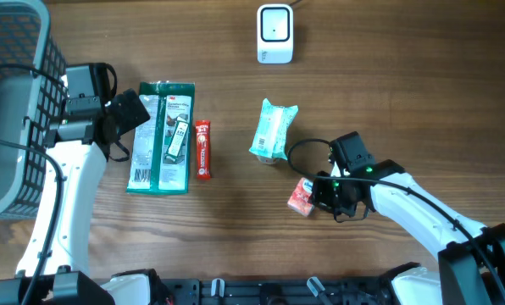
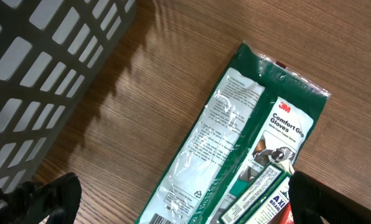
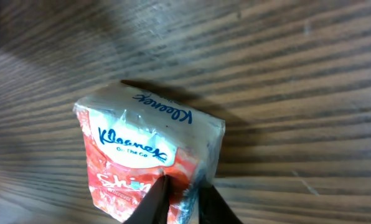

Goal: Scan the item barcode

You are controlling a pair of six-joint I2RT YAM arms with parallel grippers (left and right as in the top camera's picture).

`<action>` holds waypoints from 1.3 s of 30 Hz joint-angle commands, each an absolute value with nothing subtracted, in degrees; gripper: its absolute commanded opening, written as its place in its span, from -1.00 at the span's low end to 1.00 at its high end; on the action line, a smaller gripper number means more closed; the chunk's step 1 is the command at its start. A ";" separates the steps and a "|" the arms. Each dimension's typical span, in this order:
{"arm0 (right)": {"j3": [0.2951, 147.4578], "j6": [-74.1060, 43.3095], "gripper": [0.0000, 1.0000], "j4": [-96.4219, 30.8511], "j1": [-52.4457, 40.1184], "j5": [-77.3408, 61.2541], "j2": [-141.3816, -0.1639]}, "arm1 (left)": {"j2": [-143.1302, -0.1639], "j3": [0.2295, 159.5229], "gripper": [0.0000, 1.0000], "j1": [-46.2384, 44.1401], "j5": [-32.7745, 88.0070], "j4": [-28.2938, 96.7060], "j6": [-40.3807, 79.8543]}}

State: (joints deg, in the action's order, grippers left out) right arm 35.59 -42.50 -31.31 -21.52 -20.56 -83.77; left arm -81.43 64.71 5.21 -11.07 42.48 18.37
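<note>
My right end effector [image 3: 184, 186] is pinched narrow on an edge of the Kleenex pack [image 3: 145, 146], which lies on the bench [image 1: 235, 237] well short of the scanner [image 1: 274, 34] toward my base, far from my wide-open left end effector [image 1: 130, 113], so this arm should carry it.

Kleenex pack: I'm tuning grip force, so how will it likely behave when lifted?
Probably soft: the Kleenex pack shows crinkled film, so it should squash rather than resist. It is likely light for its size, being tissues. The glossy wrapper may slip or sag, since the right end effector seems to pinch only a thin edge.
</note>
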 commanded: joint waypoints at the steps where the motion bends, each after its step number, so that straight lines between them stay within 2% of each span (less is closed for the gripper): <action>1: 34.17 -43.40 -0.74 -30.00 -21.67 -15.81 -83.99 | -81.12 64.88 1.00 5.43 -10.98 42.48 18.90; 6: 34.17 -41.74 -0.75 -29.58 -21.17 -7.49 -83.99 | -81.12 64.88 1.00 5.43 -10.98 42.48 18.90; 7: 34.22 -41.65 -0.81 -29.32 -20.84 -6.33 -83.99 | -81.12 64.88 1.00 5.43 -10.98 42.48 18.90; 9: 34.63 -38.13 -0.91 -28.64 -20.01 -5.93 -83.99 | -81.12 64.88 1.00 5.43 -10.98 42.48 18.92; 14: 36.80 -31.62 -0.90 -28.01 -19.57 -6.68 -83.99 | -81.12 64.88 1.00 5.43 -10.98 42.48 18.92; 21: 37.54 -31.44 -0.90 -23.09 -19.75 -24.56 -83.99 | -81.12 64.86 1.00 5.43 -10.98 42.48 18.92; 27: 37.54 -31.51 -0.90 -22.70 -21.93 -25.50 -84.01 | -81.12 64.88 1.00 5.43 -10.98 42.48 18.90; 32: 38.06 -31.24 -0.49 -20.51 -22.72 -25.54 -83.74 | -81.12 64.86 1.00 5.43 -10.98 42.48 18.92; 35: 41.56 -31.46 0.04 -21.61 -22.33 -25.93 -82.87 | -81.12 64.86 1.00 5.43 -10.98 42.48 18.92; 36: 43.81 -31.35 0.16 -23.16 -22.33 -25.98 -82.39 | -81.12 64.88 1.00 5.43 -10.98 42.50 18.92; 38: 48.75 -29.08 0.29 -27.20 -22.33 -25.63 -81.89 | -81.12 64.88 1.00 5.43 -10.98 42.48 18.92; 39: 51.05 -28.05 0.29 -29.10 -22.33 -25.17 -81.89 | -81.12 64.88 1.00 5.43 -10.98 42.48 18.90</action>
